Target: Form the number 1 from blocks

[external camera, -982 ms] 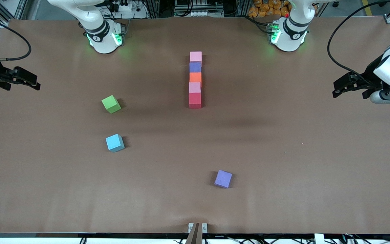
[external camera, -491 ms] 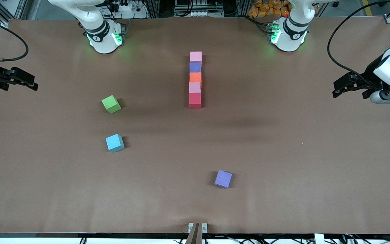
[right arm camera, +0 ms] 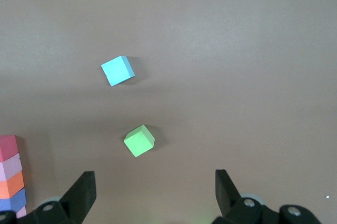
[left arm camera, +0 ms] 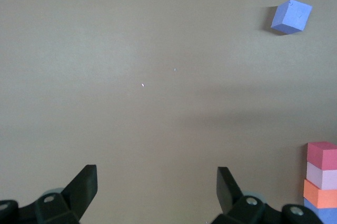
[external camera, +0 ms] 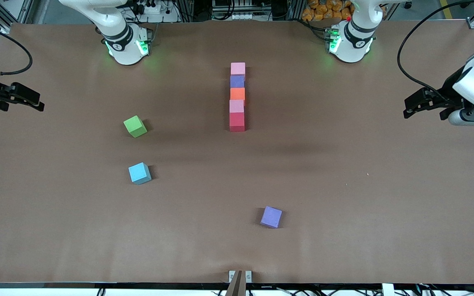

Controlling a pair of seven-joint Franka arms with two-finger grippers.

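Five blocks stand in a straight touching line in the middle of the table: pink (external camera: pixel 237 68) closest to the robots' bases, then purple (external camera: pixel 237 81), orange (external camera: pixel 237 93), pink (external camera: pixel 236 106) and red (external camera: pixel 237 121). A green block (external camera: pixel 135 126) and a light blue block (external camera: pixel 139 173) lie loose toward the right arm's end. A second purple block (external camera: pixel 271 216) lies apart, nearest the front camera. My left gripper (external camera: pixel 407 107) (left arm camera: pixel 157 187) hangs open and empty over the left arm's end of the table. My right gripper (external camera: pixel 38 102) (right arm camera: pixel 155 187) is open and empty over the other end.
The brown table cover (external camera: pixel 344 185) is bare around the blocks. The arm bases (external camera: pixel 126 45) (external camera: pixel 350 41) stand along the edge away from the camera. A small clamp (external camera: pixel 239 276) sits at the front edge.
My right gripper has drawn back a little toward its own end of the table. The left gripper has barely shifted. No block has moved.
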